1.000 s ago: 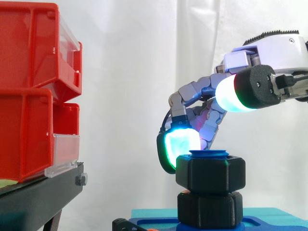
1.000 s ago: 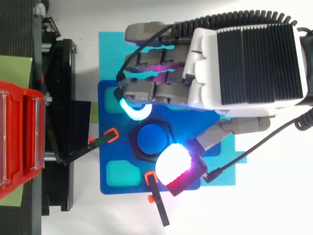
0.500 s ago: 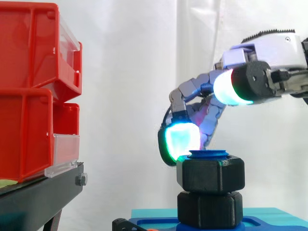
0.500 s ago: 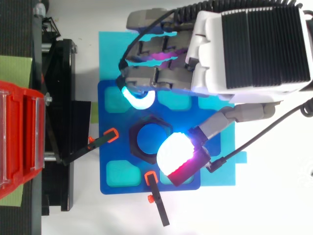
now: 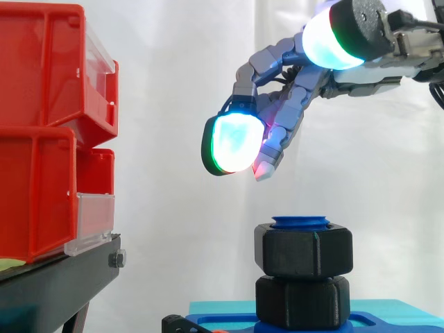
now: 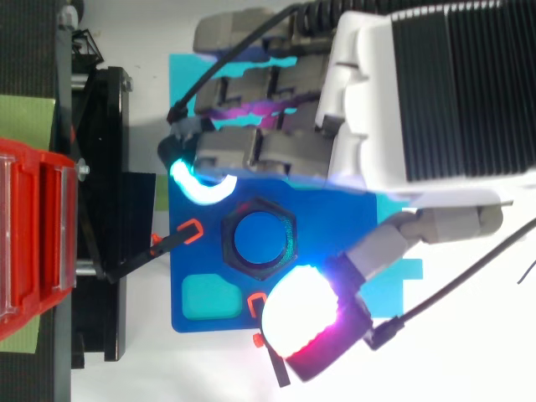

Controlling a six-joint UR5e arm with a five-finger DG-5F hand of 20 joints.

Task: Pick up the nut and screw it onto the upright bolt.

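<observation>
The black hex nut [image 5: 303, 251] sits near the top of the upright blue bolt [image 5: 300, 223], above a second black hex piece [image 5: 302, 302] on the blue base plate [image 6: 186, 255]. From above, the nut [image 6: 227, 240] rings the bolt's round blue top [image 6: 258, 238]. My hand [image 5: 291, 104] hovers well above the nut and touches nothing. Its fingers are loosely bent and spread, with a green-white pad [image 5: 236, 142] lowest and up-left of the nut. In the top view the hand [image 6: 419, 92] covers the plate's far side, its thumb pad [image 6: 301, 314] on the near side.
Two stacked red bins [image 5: 48, 132] stand on a black stand [image 5: 55, 284] at the left. Black clamps with orange tips [image 6: 188, 230] hold the blue plate, which lies on a teal mat [image 6: 188, 71].
My hand has let go of the nut and risen clear of it, its fingers spreading apart. The nut stays on the bolt.
</observation>
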